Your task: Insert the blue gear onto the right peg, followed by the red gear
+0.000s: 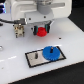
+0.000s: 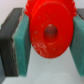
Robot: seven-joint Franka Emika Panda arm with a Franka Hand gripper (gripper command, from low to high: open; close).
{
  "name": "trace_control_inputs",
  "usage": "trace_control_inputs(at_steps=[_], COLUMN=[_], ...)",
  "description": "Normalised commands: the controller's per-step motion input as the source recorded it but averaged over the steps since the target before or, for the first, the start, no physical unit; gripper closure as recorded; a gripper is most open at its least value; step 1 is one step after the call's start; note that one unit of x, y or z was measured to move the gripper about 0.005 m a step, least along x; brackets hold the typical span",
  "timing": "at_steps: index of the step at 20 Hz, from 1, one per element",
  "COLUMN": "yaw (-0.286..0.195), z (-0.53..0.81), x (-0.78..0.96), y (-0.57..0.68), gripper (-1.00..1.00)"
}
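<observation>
The blue gear (image 1: 50, 52) lies flat on the right end of a black-edged light grey base plate (image 1: 33, 58) toward the front of the white table. My gripper (image 1: 42, 30) hangs behind it, shut on the red gear (image 1: 42, 32), which is held above the table. In the wrist view the red gear (image 2: 49, 33) fills the frame, its toothed rim and centre hole facing the camera, clamped between two teal finger pads (image 2: 22, 42). The peg under the blue gear shows through the gear's centre hole.
A thin peg (image 1: 36, 55) stands on the left part of the base plate. A small metal fixture (image 1: 19, 31) sits at the exterior view's left, beside the gripper. Black cables (image 1: 6, 15) run along the back left.
</observation>
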Motion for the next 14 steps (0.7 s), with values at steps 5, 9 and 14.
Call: trace_control_inputs(at_steps=[5,9,14], yaw=[0.0,0.0,0.0], z=[0.31,0.36,0.39], x=[0.38,0.45,0.53], y=[-0.08,-0.03,-0.06], gripper=[1.0,1.0,1.0])
